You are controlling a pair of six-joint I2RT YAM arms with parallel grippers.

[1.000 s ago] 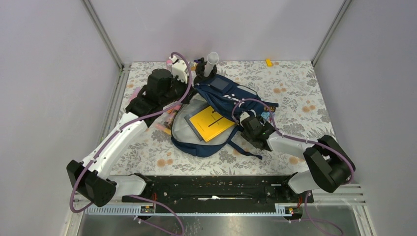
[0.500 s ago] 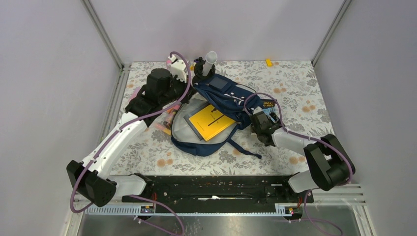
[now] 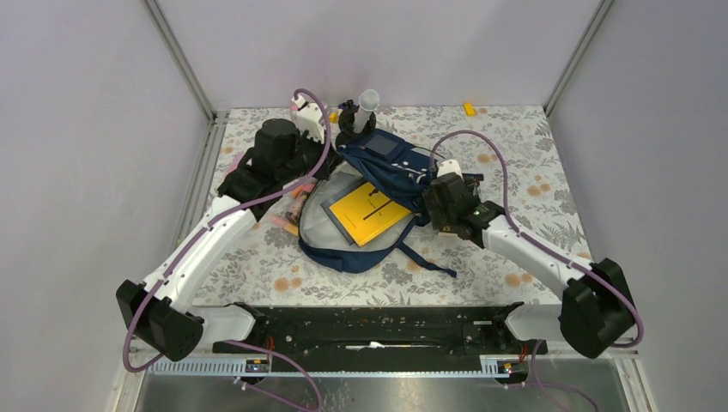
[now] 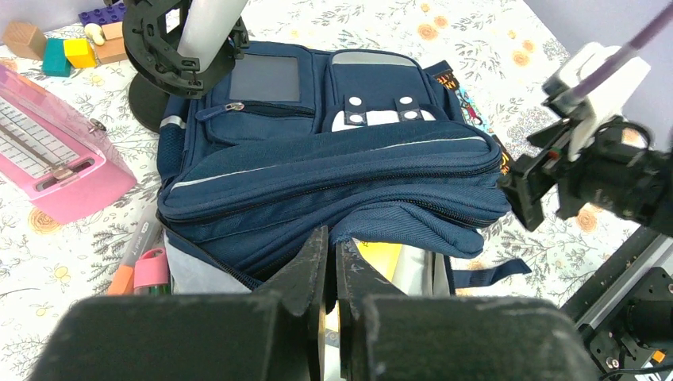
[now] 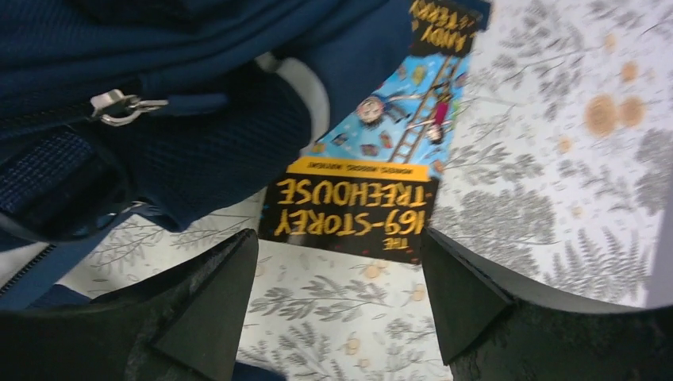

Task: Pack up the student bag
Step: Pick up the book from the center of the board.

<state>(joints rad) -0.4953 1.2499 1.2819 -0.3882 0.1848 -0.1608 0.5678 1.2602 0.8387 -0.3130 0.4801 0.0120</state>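
Observation:
The student bag point(image 3: 391, 172), navy with a grey lining, lies open in the middle of the table with a yellow book point(image 3: 369, 212) inside it. My left gripper point(image 4: 333, 242) is shut on the edge of the bag's upper flap point(image 4: 341, 171) and holds it raised. At the bag's right side my right gripper point(image 5: 341, 302) hangs open over the tablecloth with nothing between its fingers. Just beyond its tips lies a storybook point(image 5: 373, 175) with yellow title lettering, partly tucked under the bag point(image 5: 159, 103).
A pink metronome point(image 4: 48, 159) and marker pens point(image 4: 139, 266) lie left of the bag. A black stand with a white tube point(image 4: 186, 48) rises behind it, with toy blocks point(image 4: 63, 51) nearby. A small yellow piece point(image 3: 469, 109) sits by the back wall.
The right arm has risen a little and its open gripper has turned, staying by the storybook at the bag's right side. The left gripper has held still.

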